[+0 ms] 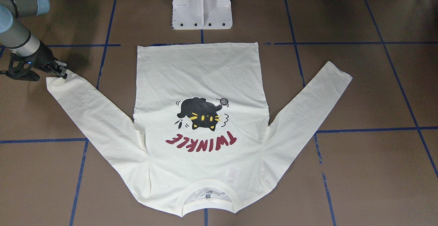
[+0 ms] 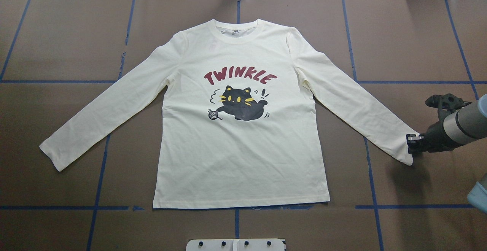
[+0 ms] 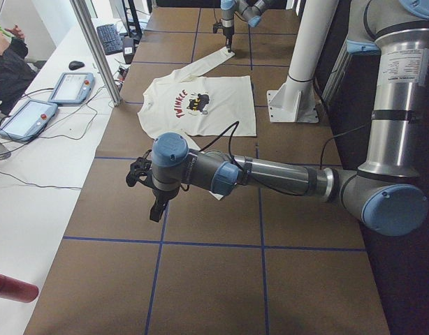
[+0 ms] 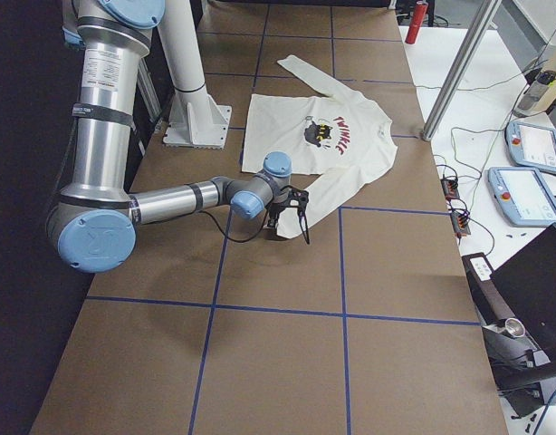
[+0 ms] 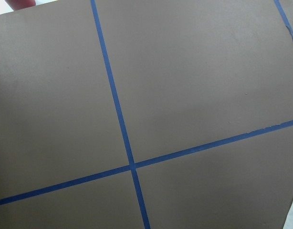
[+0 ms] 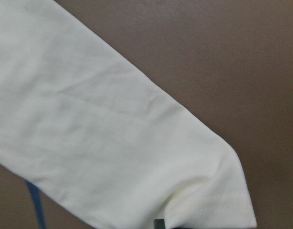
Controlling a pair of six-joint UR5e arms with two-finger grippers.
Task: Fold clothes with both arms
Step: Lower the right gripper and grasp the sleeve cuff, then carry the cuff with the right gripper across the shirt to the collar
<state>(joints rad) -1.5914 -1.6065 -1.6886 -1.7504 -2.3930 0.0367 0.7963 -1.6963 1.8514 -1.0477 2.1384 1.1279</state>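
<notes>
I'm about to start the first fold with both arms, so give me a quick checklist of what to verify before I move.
1. Shirt lies flat, print up: ok.
2. Left sleeve and right sleeve spread out, not crossed: ok.
3. Right gripper at the right cuff: ok.
4. Right gripper closed on that cuff: ok.
5. Left gripper at the left cuff: not ok. It hangs over bare table, off the shirt.
</notes>
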